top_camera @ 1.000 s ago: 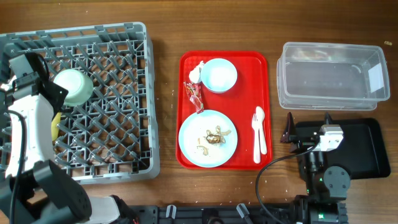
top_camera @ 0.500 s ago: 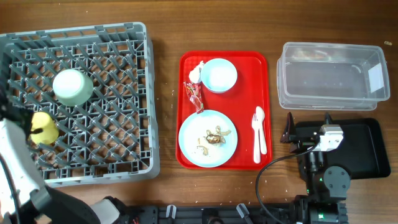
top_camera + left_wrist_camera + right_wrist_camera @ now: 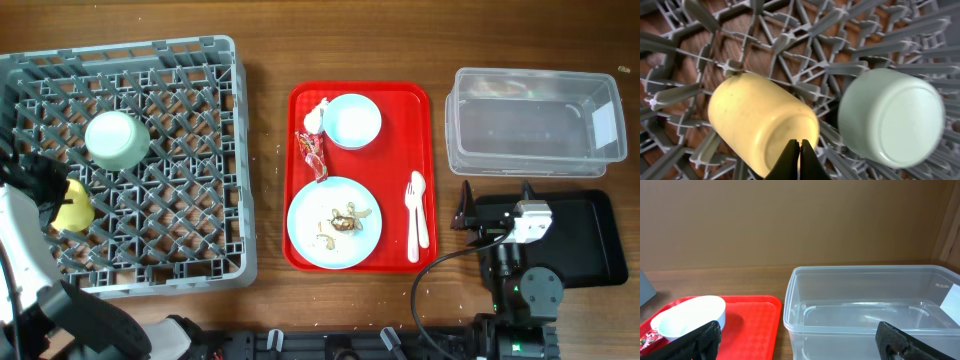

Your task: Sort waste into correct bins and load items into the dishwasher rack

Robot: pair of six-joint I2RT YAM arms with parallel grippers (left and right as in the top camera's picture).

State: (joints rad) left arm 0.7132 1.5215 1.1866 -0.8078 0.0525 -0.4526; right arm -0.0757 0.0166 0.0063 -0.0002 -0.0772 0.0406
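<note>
The grey dishwasher rack (image 3: 200,230) holds an upturned mint-green bowl (image 3: 117,138) (image 3: 890,117). A yellow cup (image 3: 72,207) (image 3: 757,117) lies on its side among the pegs at the rack's left. My left gripper (image 3: 48,188) (image 3: 800,146) is shut, holding nothing, above the cup. On the red tray (image 3: 430,150) are a pale blue bowl (image 3: 352,120), a tissue (image 3: 316,115), a red wrapper (image 3: 312,152), a blue plate (image 3: 310,215) with food scraps (image 3: 343,221), and white cutlery (image 3: 417,210). My right gripper (image 3: 465,208) (image 3: 800,340) is open and empty.
The clear tub (image 3: 535,120) (image 3: 865,310) stands at the back right, next to the red tray (image 3: 755,325). The black tray (image 3: 590,240) lies in front of it, under the right arm's base. The blue bowl also shows in the right wrist view (image 3: 690,317).
The left arm has moved slightly to the lower left, still over the rack's left part, uncovering more of the yellow cup. The cup has shifted slightly. The right arm has not moved.
</note>
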